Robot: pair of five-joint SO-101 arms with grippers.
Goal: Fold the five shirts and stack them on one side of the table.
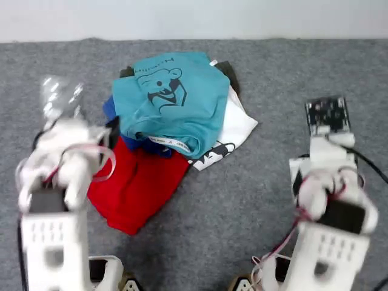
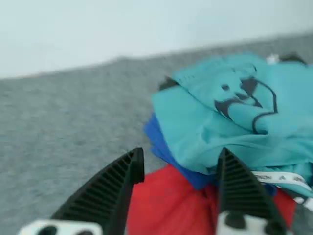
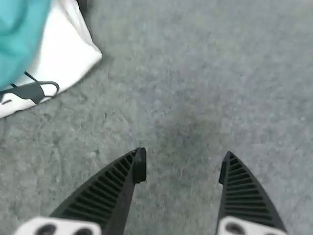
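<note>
Shirts (image 1: 159, 159) heaped mid-table (image 1: 254, 200): teal shirt (image 1: 170, 100) on top, blue shirt (image 1: 110, 109), red shirt (image 1: 136, 182) and white shirt (image 1: 241, 124) beneath. Left gripper (image 2: 181, 161), jaws apart, above the red shirt's edge. Right gripper (image 3: 183, 164), jaws apart, over bare table near the white shirt.

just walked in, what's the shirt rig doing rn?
Nothing is folded or held so far. The shirts lie in one loose pile mid-table: teal shirt on top, blue shirt and red shirt under it, white shirt sticking out one side, a dark shirt at the far edge. The left gripper is open by the red and blue edge. The right gripper is open over bare grey table.
</note>
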